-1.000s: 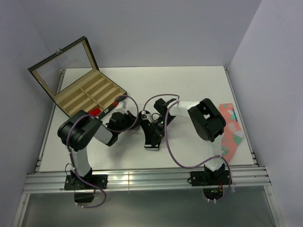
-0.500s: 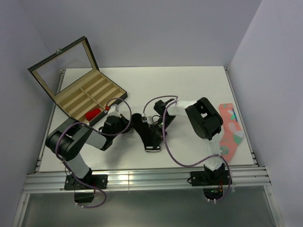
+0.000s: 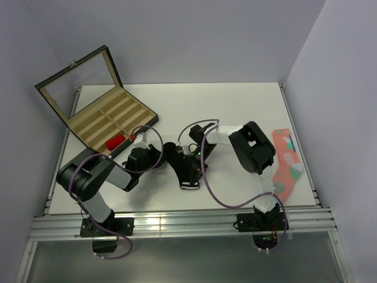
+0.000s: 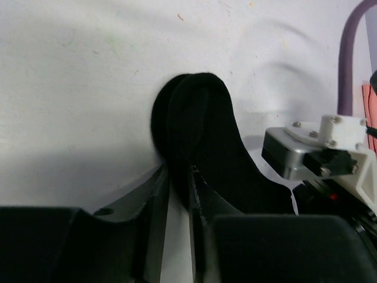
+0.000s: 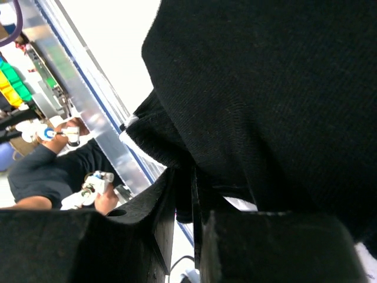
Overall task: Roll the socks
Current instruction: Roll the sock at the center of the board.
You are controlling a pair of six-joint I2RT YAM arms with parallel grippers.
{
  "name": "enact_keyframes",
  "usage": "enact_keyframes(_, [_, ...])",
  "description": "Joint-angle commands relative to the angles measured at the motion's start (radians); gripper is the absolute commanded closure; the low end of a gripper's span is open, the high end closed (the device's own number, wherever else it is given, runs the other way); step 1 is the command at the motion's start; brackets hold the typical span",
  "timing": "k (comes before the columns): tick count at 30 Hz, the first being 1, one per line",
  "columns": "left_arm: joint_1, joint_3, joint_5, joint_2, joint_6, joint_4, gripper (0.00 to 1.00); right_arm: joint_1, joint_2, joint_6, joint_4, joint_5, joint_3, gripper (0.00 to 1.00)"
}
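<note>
Landmark: the open box (image 3: 126, 109) with its compartments, at the far left of the table (image 3: 235, 106)
Black sock (image 3: 185, 168): on the table just right of the box's near corner, stretching away from the box toward the arm bases, with its white-striped cuff at the end farthest from the box
Red sock (image 3: 116, 141): inside the box, at its near end by the front rim; we cannot tell which compartment
Pink sock (image 3: 287, 159): well apart from the box, at the opposite edge of the table, and still to be rolled
Left gripper (image 4: 178, 177): at the sock's end nearest the box, where the fabric is doubled into a rounded fold; the fingers stand a sliver apart with the fold's edge between their tips, and we cannot tell whether they press it
Right gripper (image 5: 184, 177): on the side of the sock away from the box, squeezed onto a pleat of the black sock, with cloth draping over it
Step in hand: we judge this the start of the roll, with one turn formed at the box end
How to do it well: we hold the far part taut with the right gripper, take the whole fold with the left rather than one layer, and turn it toward the cuff in short, even turns
Risk: a loose pinch lets the fold spring flat
</note>
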Motion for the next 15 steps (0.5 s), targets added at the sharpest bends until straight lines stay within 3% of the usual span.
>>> enact_keyframes(1, [-0.017, -0.021, -0.011, -0.041, 0.049, -0.016, 0.75, 0.015, 0.032, 0.024, 0.088, 0.195, 0.005, 0.81])
enact_keyframes(5, [-0.051, -0.057, -0.073, -0.133, 0.069, -0.047, 0.66, 0.016, 0.035, 0.03, 0.089, 0.2, 0.007, 0.81])
enact_keyframes(11, [-0.218, -0.111, -0.186, -0.297, 0.149, -0.064, 0.63, 0.016, 0.041, 0.032, 0.086, 0.199, 0.013, 0.81])
enact_keyframes(15, [-0.306, -0.136, -0.119, -0.348, 0.213, -0.035, 0.59, 0.016, 0.038, 0.025, 0.086, 0.197, 0.007, 0.81])
